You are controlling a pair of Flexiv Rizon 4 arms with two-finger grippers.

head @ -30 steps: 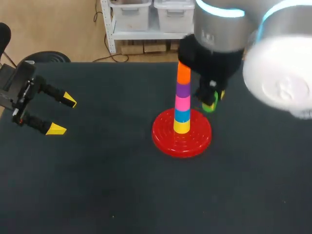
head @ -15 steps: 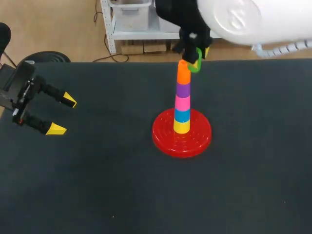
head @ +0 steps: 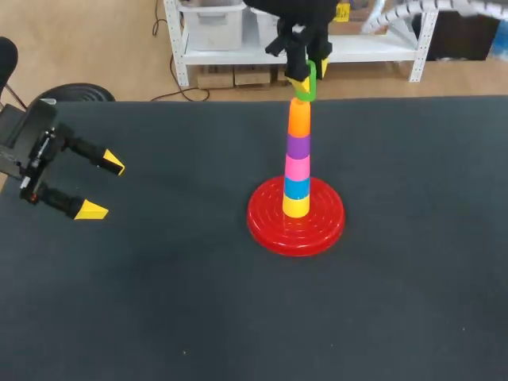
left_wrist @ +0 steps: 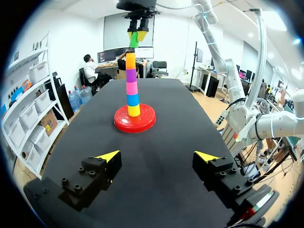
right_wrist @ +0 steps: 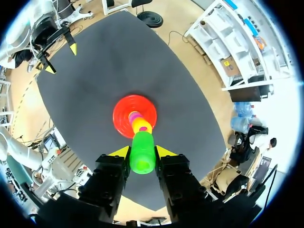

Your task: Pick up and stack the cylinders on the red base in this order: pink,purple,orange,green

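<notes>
Over the black table (head: 159, 302), right claw (right_wrist: 142, 152) pinches green cylinder (head: 306, 82) above the stack (head: 298, 159); left claw (head: 103, 188) spread.

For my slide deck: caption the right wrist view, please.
Jaws clamp the green cylinder above the orange-topped stack on the red base.

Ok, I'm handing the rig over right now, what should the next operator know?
The right gripper is shut on the green cylinder, held just above the orange cylinder.
The left gripper is open and empty, at the left side of the table.
On the red base, bottom up: yellow cylinder, blue cylinder, pink cylinder, purple cylinder, orange cylinder.
Done: pink, purple, orange stacked.
Left: lower green onto orange, release.
</notes>
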